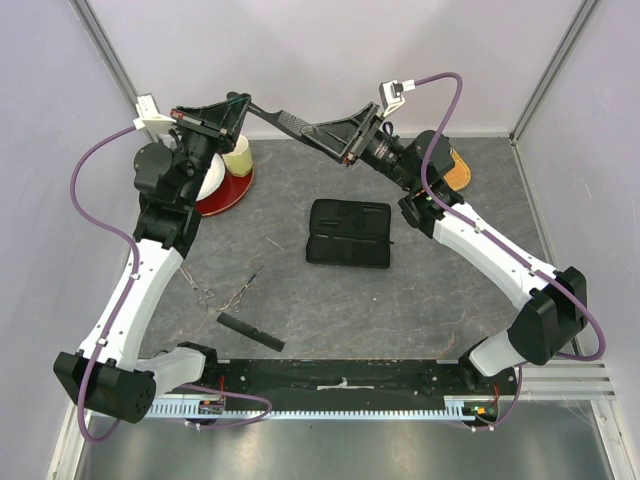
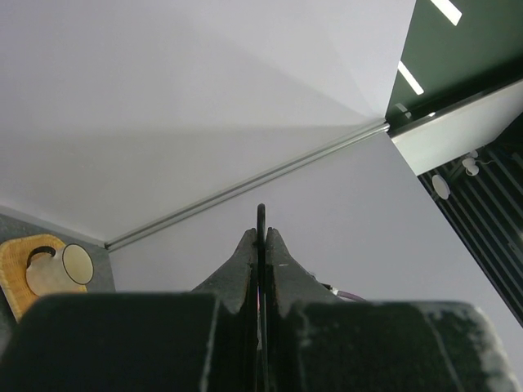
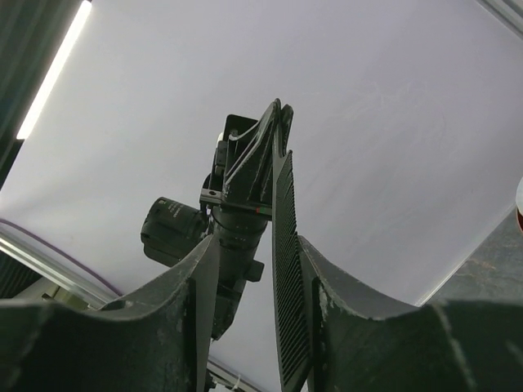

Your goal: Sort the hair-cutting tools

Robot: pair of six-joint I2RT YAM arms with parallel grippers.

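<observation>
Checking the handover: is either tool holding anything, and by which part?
The left tool grips the comb by its thin handle tip. The right tool brackets the toothed end, one finger apart.

A case (image 1: pixel 348 233) lies mid-frame on the surface (image 1: pixel 450 300). Two scissors (image 1: pixel 243 290) sit lower left of it, with a comb (image 1: pixel 250 331) below them. At upper centre a second comb (image 1: pixel 285 119) spans the left tool (image 1: pixel 243 102) and right tool (image 1: pixel 320 131).

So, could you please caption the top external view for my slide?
Both arms raised: the left gripper clamps a black comb whose far end lies between the fingers of the right gripper.
</observation>
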